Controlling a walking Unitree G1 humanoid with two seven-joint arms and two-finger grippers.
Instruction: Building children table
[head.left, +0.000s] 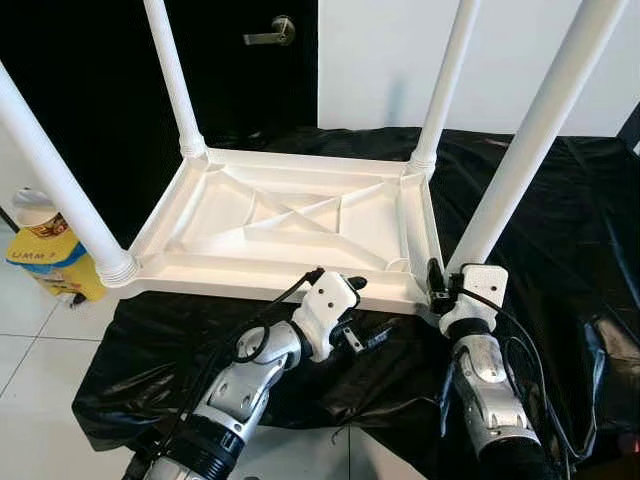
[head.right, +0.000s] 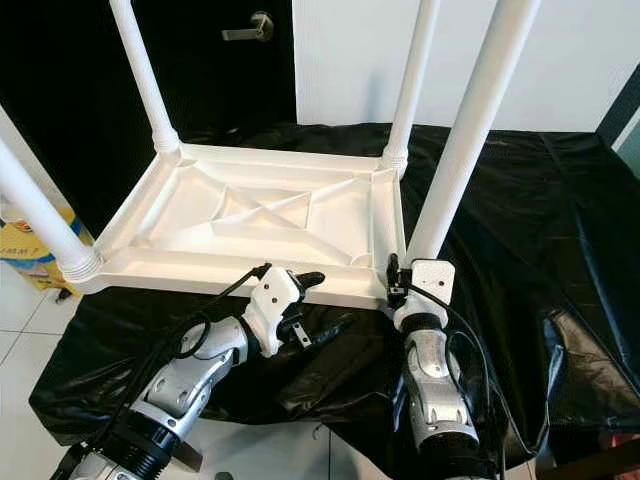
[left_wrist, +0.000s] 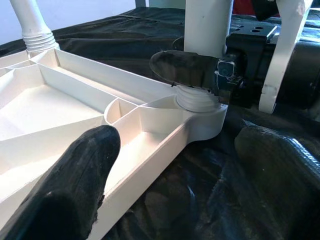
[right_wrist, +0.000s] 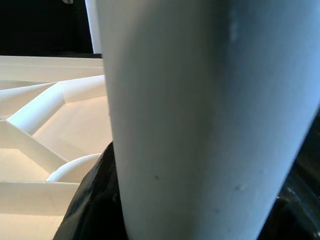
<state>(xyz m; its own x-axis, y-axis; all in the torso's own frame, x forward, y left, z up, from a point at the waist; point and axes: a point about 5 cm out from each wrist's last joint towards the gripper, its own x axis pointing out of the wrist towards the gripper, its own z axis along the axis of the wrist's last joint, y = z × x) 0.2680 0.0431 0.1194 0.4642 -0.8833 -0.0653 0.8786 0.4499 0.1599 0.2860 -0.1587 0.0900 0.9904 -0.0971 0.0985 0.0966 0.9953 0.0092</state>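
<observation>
Upturned table top (head.left: 290, 225) at frame centre on black sheet (head.left: 560, 250). Right gripper (head.left: 437, 278) clamped on lower-right leg (head.left: 530, 140), likely seating it; left gripper (head.left: 365, 335) apart beside near edge. Next: twist tight.

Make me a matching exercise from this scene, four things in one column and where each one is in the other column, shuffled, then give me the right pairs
Things:
1. right end effector
2. left end effector
3. yellow box
4. door handle

Places:
A. on the dark door behind the upturned table top
B. on the tiled floor, beside the table's near left corner
C. at the base of the near right table leg
D. at the table's near edge, above the black plastic sheet

Pairs: 1-C, 2-D, 3-B, 4-A
</observation>
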